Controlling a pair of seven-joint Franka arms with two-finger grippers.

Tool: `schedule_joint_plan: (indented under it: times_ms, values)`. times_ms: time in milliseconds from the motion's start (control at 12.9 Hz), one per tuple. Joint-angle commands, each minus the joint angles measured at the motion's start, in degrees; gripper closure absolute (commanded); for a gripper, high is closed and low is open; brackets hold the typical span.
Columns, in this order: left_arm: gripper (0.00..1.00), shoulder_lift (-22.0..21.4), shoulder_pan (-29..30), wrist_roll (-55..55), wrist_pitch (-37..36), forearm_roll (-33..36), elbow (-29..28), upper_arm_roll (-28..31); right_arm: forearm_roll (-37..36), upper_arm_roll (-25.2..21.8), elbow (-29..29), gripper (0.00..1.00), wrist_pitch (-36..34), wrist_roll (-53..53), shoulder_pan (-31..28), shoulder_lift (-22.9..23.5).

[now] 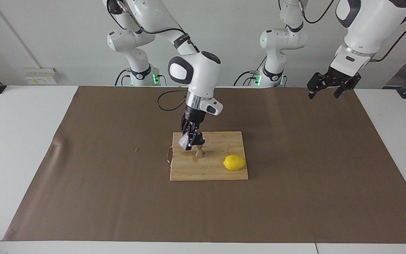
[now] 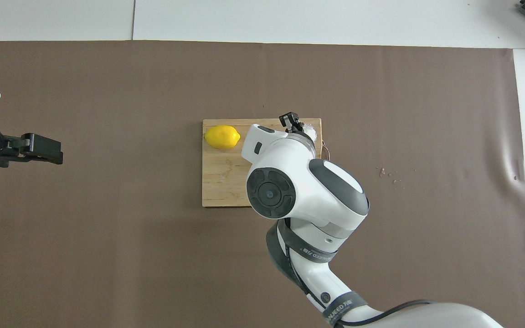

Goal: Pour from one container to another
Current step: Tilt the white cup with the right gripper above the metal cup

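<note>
My right gripper [image 1: 190, 141] is shut on the small clear glass cup [image 1: 182, 141] and holds it tilted just above the wooden cutting board [image 1: 220, 173]. The cup's mouth leans toward the top of the steel jigger [image 1: 199, 152], which stands upright on the board right beside it. From overhead only the right gripper's tip [image 2: 291, 121] and part of the cup [image 2: 311, 131] show past the arm, and the jigger is hidden under it. My left gripper [image 1: 324, 94] hangs open and empty, raised over the left arm's end of the table, where that arm waits.
A yellow lemon [image 1: 234, 162] lies on the board, toward the left arm's end from the jigger. Brown paper [image 1: 83, 197] covers the table. A few crumbs [image 1: 134, 148] lie on it toward the right arm's end. A thin wire loop [image 1: 169, 155] sits at the board's edge.
</note>
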Motion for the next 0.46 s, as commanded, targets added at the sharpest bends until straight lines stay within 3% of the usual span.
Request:
schedule_joint_plan:
  times_ms: [0,387]
  values:
    - [0.00,-1.60,0.62,0.43,-0.42,-0.56,-1.58,-0.17,-0.53,0.70,-1.09,1.00,0.23,3.04,-0.23,-1.00]
    - [0.00,-1.60,0.62,0.43,-0.42,-0.56,-1.58,-0.17,7.11,0.71,-0.21,1.00,1.46,3.93,-1.11,-0.38]
